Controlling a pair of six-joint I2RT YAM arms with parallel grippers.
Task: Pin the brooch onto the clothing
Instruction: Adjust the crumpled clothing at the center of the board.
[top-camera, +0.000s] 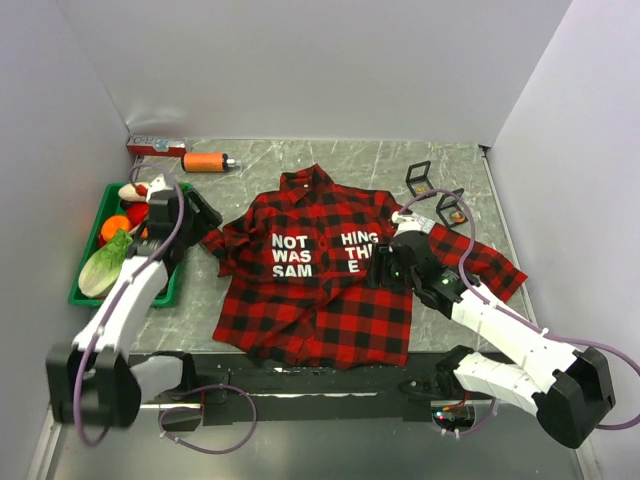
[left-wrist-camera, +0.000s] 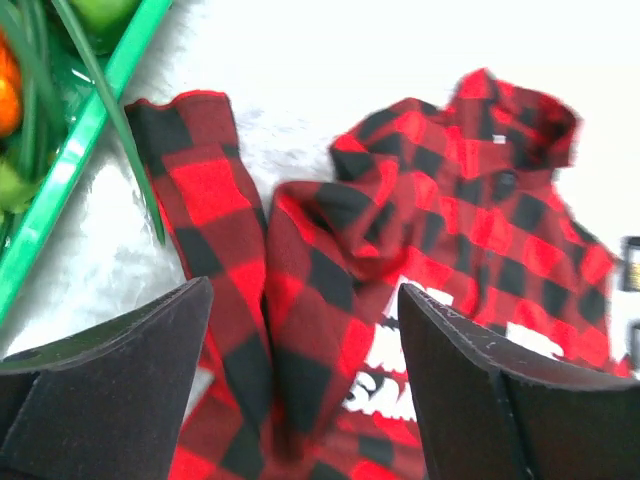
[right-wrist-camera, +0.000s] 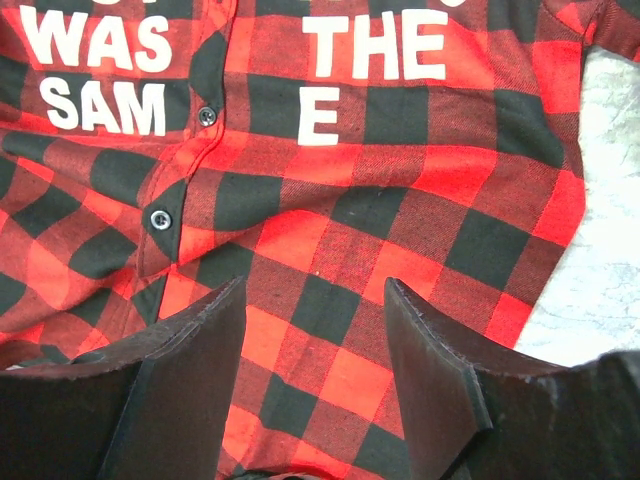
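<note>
at the left edge of the top view a green tray (top-camera: 88, 292) holds vegetables, apart from the cloth. just right of it the left gripper (top-camera: 200, 215) hangs over the shirt's folded sleeve; in its wrist view the left gripper (left-wrist-camera: 305, 300) has its jaws spread wide with nothing between them.

the plaid shirt (top-camera: 320, 300) lies flat, front up, in the middle of the frame, collar toward the top, white lettering across the chest. it looks light, soft and limp, so it will likely bunch, wrinkle and slide on the smooth table rather than resist a push. the best hold is probably a pinched fold of the plain chest panel beside the lettering, clear of the button placket (right-wrist-camera: 160, 219), with the cloth kept taut while the pin goes in.

further right the right gripper (top-camera: 383, 268) is low over the shirt's front; its own camera shows the right gripper (right-wrist-camera: 315, 295) open and empty above the checks.

at the upper right, beside the black stands (top-camera: 418, 178), a small orange item (top-camera: 457, 214) may be the brooch, though it is too small to tell
</note>
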